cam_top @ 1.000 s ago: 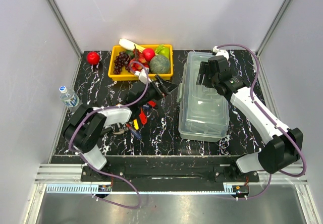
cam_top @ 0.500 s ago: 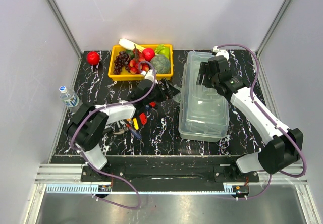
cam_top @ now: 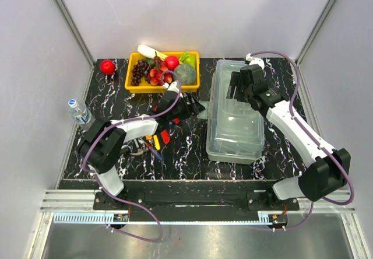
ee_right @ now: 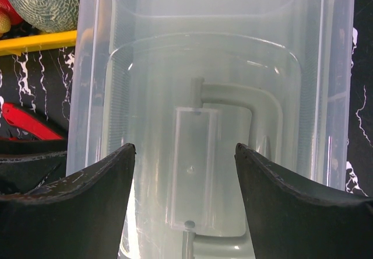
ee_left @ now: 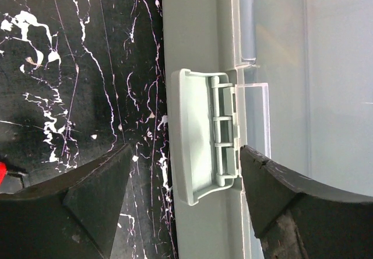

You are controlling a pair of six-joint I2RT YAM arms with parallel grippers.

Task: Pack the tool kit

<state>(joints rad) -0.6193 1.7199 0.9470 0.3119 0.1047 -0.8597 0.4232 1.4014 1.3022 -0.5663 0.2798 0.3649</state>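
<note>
The tool kit's translucent grey-green toolbox [cam_top: 236, 119] lies on the right of the table with its clear lid down. My left gripper [cam_top: 200, 106] is at its left side. In the left wrist view it [ee_left: 186, 148] stands open astride the grey-green latch [ee_left: 204, 136]; the right finger [ee_left: 280, 195] is at the lid's edge and the left finger [ee_left: 93, 195] is clear of the latch. My right gripper [cam_top: 236, 90] hovers open over the far end of the lid, above the handle [ee_right: 233, 125]. Red- and yellow-handled tools [cam_top: 158, 139] lie on the table left of the box.
A yellow tray [cam_top: 163, 88] of fruit stands at the back, with a red apple [cam_top: 107, 66] to its left. A water bottle [cam_top: 77, 111] stands at the table's left edge. White walls close in the back and sides.
My left gripper has moved down at the toolbox's left side, and its jaws have narrowed. The right arm has not moved.
</note>
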